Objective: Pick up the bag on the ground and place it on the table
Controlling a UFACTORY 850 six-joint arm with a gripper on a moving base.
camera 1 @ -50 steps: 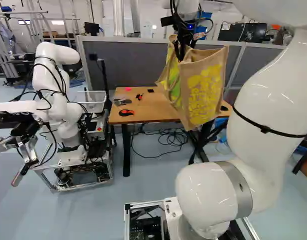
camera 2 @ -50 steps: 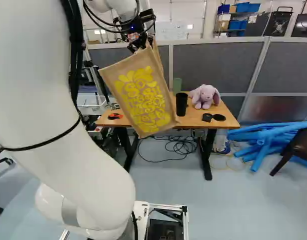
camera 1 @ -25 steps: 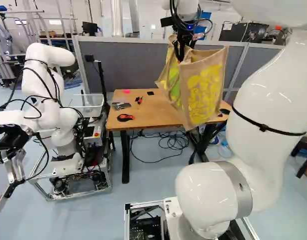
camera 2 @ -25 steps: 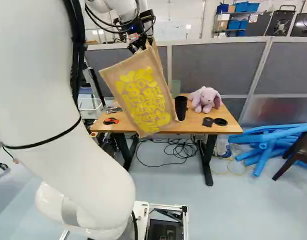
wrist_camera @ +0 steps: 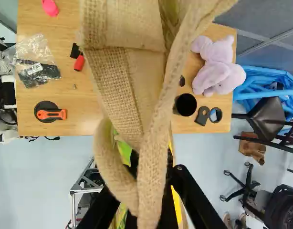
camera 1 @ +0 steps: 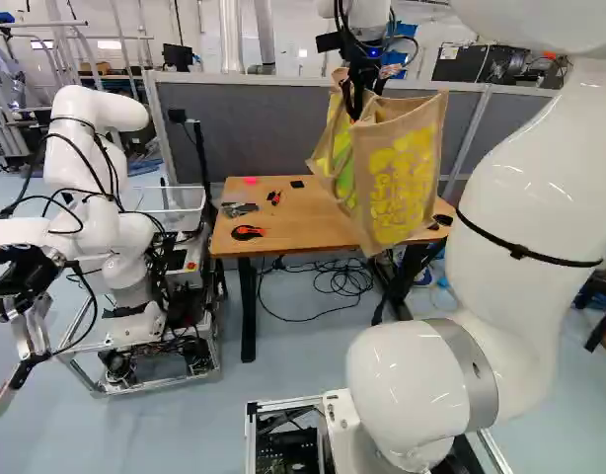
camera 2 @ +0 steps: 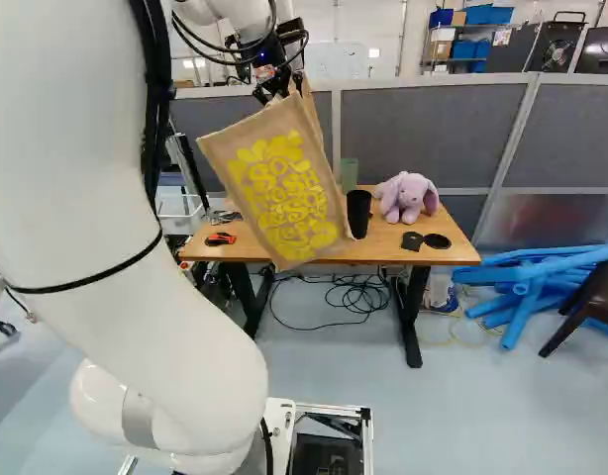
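Wrist view: coarse, open-weave tan jute lies ahead of and between the fingers of the end effector [camera 1: 356, 111]. Material is limp, folded into flat bands and a rounded loop. Contrasting surfaces beside it: smooth wood-topped table [wrist_camera: 87, 125], crinkled clear plastic packet [wrist_camera: 34, 56], soft lilac plush rabbit [wrist_camera: 218, 67] with long ears, dark open-mouthed cylindrical cup [wrist_camera: 185, 104].

Position: the jute bag [camera 2: 279, 188] hangs directly below the end effector, suspended by its handles [wrist_camera: 153, 186], off the floor. End effector state: pinching the handles, a finger on either side. In both base views the body of the bag overlaps the near edge of the table; contact with that edge cannot be told.

Appearance: tan, roughly rectangular panel, tilted in the right base view, lower corner pointing down. Broad face carries rounded yellow lettering-like print; a side face shows bright green and yellow in the left base view. Upper edge gapes slightly.

Surroundings, relative to the end effector: orange-handled cutter [wrist_camera: 51, 114] below and to one side, on the table, with the plastic packet; cup and rabbit below and to the opposite side. Blue tubes [camera 2: 527, 287] lie beyond the rabbit's side, on the floor. Another robot [camera 1: 101, 168], white, stands well apart, at the left of the left base view.
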